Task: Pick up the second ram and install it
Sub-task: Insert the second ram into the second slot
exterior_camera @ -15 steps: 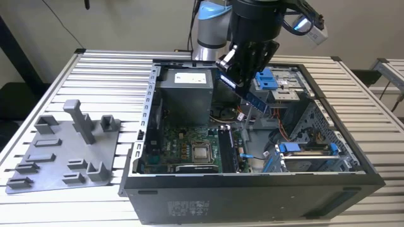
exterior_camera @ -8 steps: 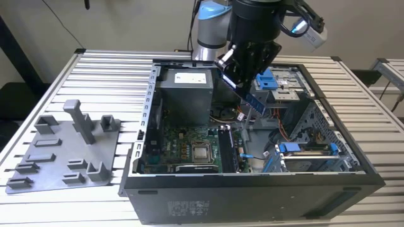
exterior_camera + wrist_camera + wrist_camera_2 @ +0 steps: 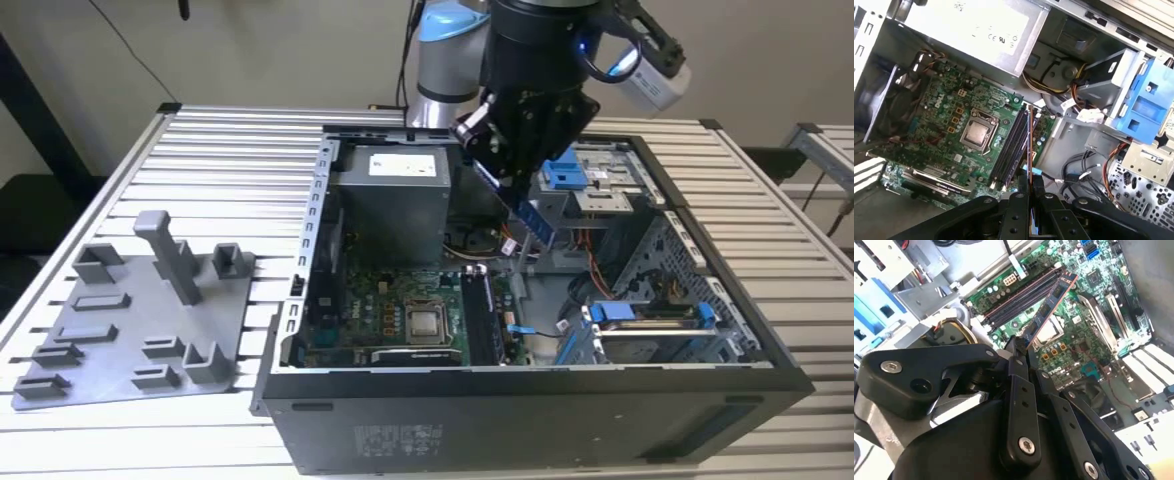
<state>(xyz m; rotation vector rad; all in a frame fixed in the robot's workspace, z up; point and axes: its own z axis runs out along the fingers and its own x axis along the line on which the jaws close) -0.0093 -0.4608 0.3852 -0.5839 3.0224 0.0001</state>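
The tabletop (image 3: 200, 140) is ribbed, matt bare metal. The claw (image 3: 1023, 347) looks smooth black plastic, semi-matt. The ram (image 3: 1051, 302) is bluish-green circuit board, slightly glossy. The latch (image 3: 1146, 107) is smooth blue plastic.

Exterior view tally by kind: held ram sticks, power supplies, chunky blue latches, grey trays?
Held ram: 1
Power supply: 1
Blue latches: 2
Grey tray: 1
Total: 5

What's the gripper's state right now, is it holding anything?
The gripper is closed on the ram stick, holding it in the air above the motherboard.
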